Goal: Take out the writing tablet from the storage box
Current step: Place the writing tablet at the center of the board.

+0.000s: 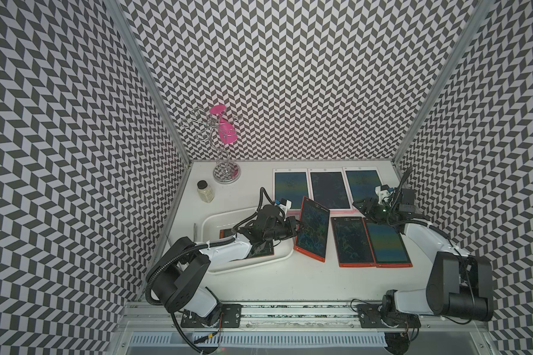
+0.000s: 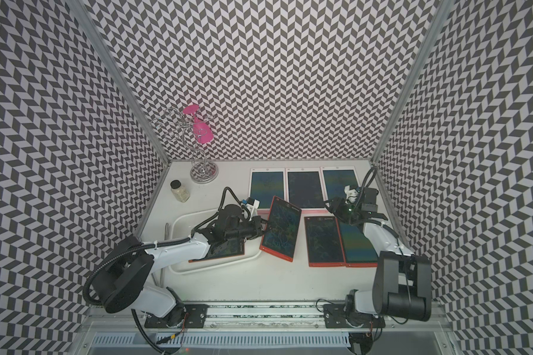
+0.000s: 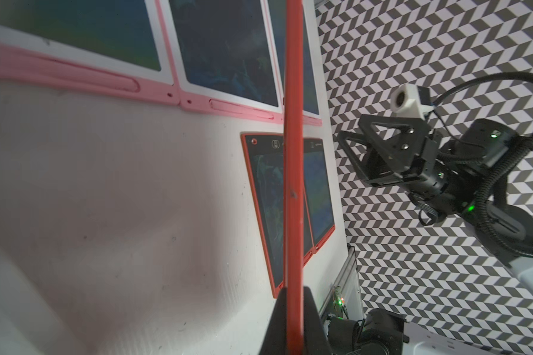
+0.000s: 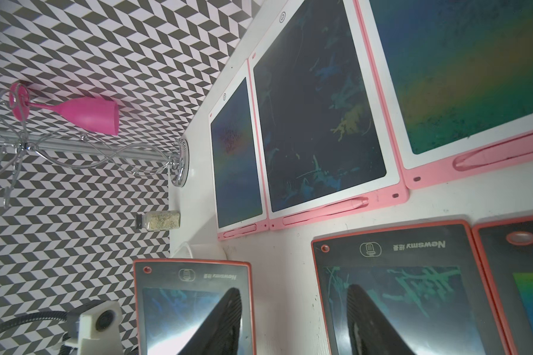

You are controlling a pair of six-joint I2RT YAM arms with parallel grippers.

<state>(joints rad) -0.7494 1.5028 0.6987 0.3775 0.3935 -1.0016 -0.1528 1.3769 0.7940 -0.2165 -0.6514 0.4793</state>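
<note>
In both top views the left gripper [image 1: 297, 226] holds a red-framed dark writing tablet [image 1: 312, 229], tilted, just outside the shallow white plastic storage box [image 1: 260, 266]; its lower edge perhaps touches the white table [image 1: 259, 285]. In the left wrist view, the fingers [image 3: 274, 325] are clamped on its edge. In the right wrist view, the right gripper [image 4: 293, 287] is parted and empty. The next move should be to lay it flat beside the red tablets [image 4: 419, 282].

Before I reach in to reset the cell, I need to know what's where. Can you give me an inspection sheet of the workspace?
Surface: white table, nothing spilled.
Job's things: storage box holds one red tablet; a tilted tablet is held just past its rim; flat red tablets, two, and pink-edged tablets, three, lie outside.
Clutter: jar, chrome rack with pink glass, thin metal rod beside the box.
Tools: left tool shut on the tilted tablet's edge; right tool open, empty.
Cables: black hoses along both arms; none seen snagged.
Surroundings: chevron walls on three sides; metal rail in front.
</note>
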